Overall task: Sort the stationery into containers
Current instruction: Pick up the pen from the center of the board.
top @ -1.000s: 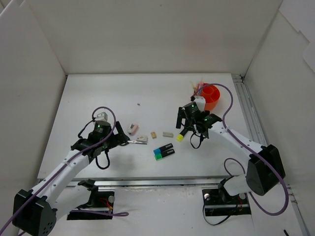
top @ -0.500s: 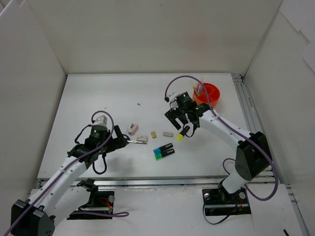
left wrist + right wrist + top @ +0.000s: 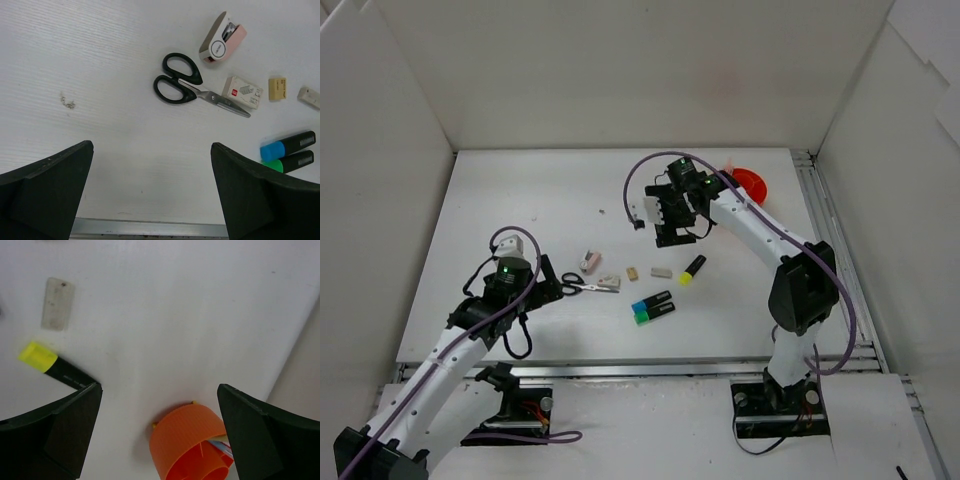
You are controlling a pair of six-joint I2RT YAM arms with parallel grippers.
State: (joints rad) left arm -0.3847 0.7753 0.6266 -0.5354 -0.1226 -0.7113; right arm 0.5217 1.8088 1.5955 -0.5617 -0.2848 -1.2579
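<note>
The black-handled scissors [image 3: 582, 288] lie on the table, also in the left wrist view [image 3: 182, 89]. My left gripper [image 3: 548, 290] is open and empty, a little left of them [image 3: 150, 146]. A yellow-ended highlighter [image 3: 692, 269] lies right of a grey eraser [image 3: 662, 271]; both show in the right wrist view [image 3: 50, 365], [image 3: 57, 304]. Blue [image 3: 651, 301] and green [image 3: 655, 315] highlighters lie side by side. The orange cup [image 3: 752, 183] holds pens [image 3: 222, 444]. My right gripper [image 3: 672, 232] is open and empty, raised between the cup and the highlighter [image 3: 158, 387].
A pink stapler [image 3: 590, 262], a small white box [image 3: 610, 283] against the scissor blades, and a beige eraser [image 3: 633, 273] lie mid-table. White walls enclose the table; a metal rail [image 3: 150, 229] runs along its near edge.
My right gripper has risen and moved back-left, away from the yellow highlighter, which stays on the table. My left gripper has drawn back left from the scissors.
</note>
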